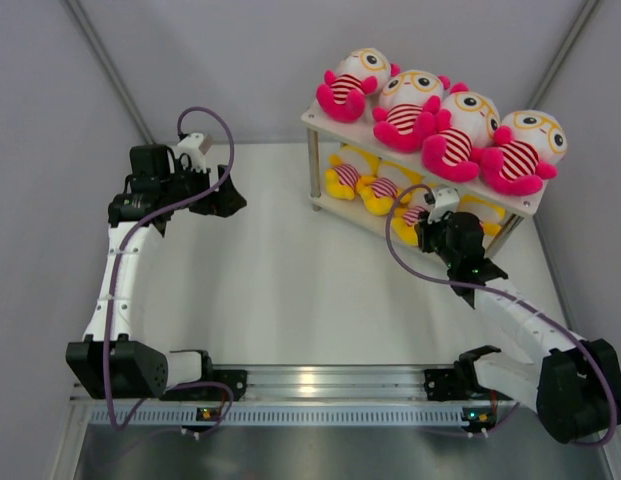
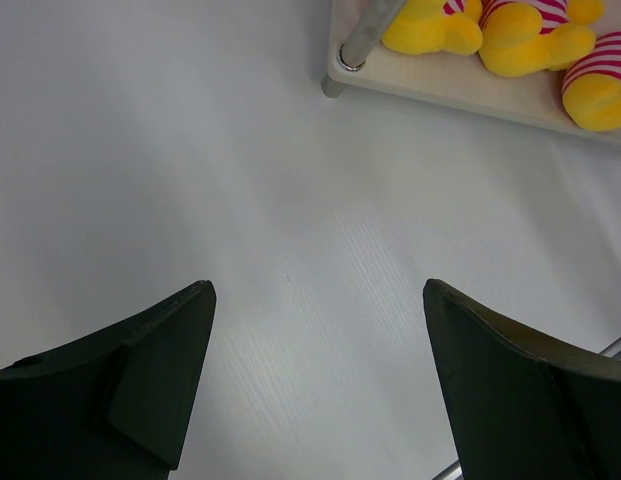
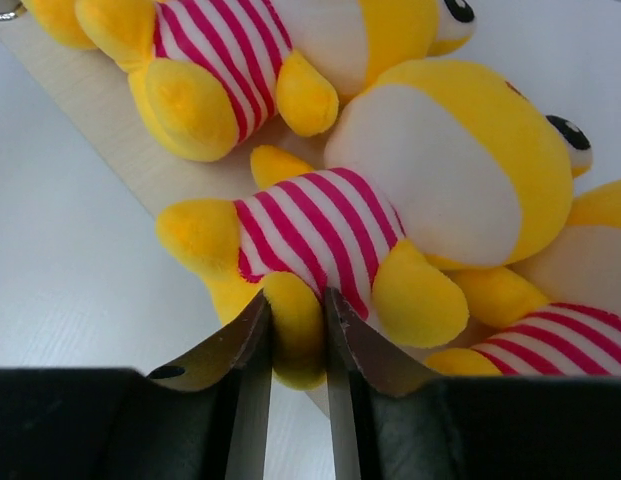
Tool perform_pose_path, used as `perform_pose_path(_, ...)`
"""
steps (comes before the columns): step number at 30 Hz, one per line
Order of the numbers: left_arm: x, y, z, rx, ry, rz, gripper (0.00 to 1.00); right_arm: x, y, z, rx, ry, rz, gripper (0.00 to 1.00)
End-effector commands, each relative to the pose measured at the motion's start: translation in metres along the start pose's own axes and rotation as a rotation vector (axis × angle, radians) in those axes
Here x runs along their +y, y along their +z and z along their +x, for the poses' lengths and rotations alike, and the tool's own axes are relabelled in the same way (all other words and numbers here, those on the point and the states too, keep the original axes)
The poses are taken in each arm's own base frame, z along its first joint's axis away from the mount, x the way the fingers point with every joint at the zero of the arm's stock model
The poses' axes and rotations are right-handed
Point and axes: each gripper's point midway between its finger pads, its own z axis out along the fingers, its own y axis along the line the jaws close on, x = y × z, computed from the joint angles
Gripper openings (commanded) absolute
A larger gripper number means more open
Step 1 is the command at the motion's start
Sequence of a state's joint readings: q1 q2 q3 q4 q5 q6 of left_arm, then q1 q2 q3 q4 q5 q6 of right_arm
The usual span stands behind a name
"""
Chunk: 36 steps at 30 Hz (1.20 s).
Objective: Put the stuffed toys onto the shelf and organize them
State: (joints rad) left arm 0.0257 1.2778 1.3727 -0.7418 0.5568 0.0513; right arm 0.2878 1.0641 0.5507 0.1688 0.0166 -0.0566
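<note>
- Right hand [image 3: 295, 300], bottom centre of rt wrist view: its two fingers [image 3: 246, 350] pinch one leg of a small round-headed yellow plush doll [image 3: 320, 225] w/ red-white striped belly. Both fingers touch the leg.
- That doll lies on the lower board of the white two-tier shelf [image 1: 312, 118] w/ thin silver legs. Its head points to upper right of frame, and the pinched leg hangs over the board's near edge.
- Step in hand, as I read it: letting go of this doll. To do it well, spread the fingers fully first, then back out straight along the finger line. No lift, since the top board is close above. Otherwise the leg may drag and tip the doll off the edge.
- Other yellow plush dolls [image 3: 205, 70] press in at upper left and lower right of frame. Tight fit, so a sideways move would nudge them.
- Top tier: four hot-pink plush dolls [image 1: 440, 120] in a row, upper right of overhead view. Lower tier count unclear, partly hidden by top board + arm.
- Purple cable [image 1: 390, 235] loops near the shelf front, a possible snag.
- Left hand [image 2: 318, 290] is spread wide, holds nothing, and hangs over the bare white tabletop [image 2: 190, 150], well apart from the shelf. Not in the way.
</note>
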Motion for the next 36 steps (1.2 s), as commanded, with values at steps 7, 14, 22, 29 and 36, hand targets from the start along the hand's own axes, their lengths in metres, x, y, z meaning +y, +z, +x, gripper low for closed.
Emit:
perform_pose_path(7, -0.011, -0.015, -0.020, -0.067, 0.031, 0.021, 0.91, -0.037, -0.005, -0.024, -0.003, 0.032, 0.194, 0.45)
perform_pose_path(14, -0.011, -0.014, -0.019, -0.065, 0.034, 0.025, 0.91, -0.024, -0.010, -0.030, 0.004, -0.042, 0.200, 0.66)
perform_pose_path(22, -0.003, -0.011, -0.004, -0.035, 0.050, -0.008, 0.91, -0.016, -0.029, -0.055, -0.082, -0.025, 0.222, 0.99)
perform_pose_path(29, 0.003, -0.014, 0.016, -0.011, 0.088, -0.048, 0.92, 0.044, -0.037, -0.054, -0.091, -0.191, -0.049, 0.99)
perform_pose_path(36, 0.012, -0.025, 0.053, 0.051, 0.133, -0.118, 0.92, 0.148, -0.080, -0.054, -0.248, -0.316, -0.485, 0.99)
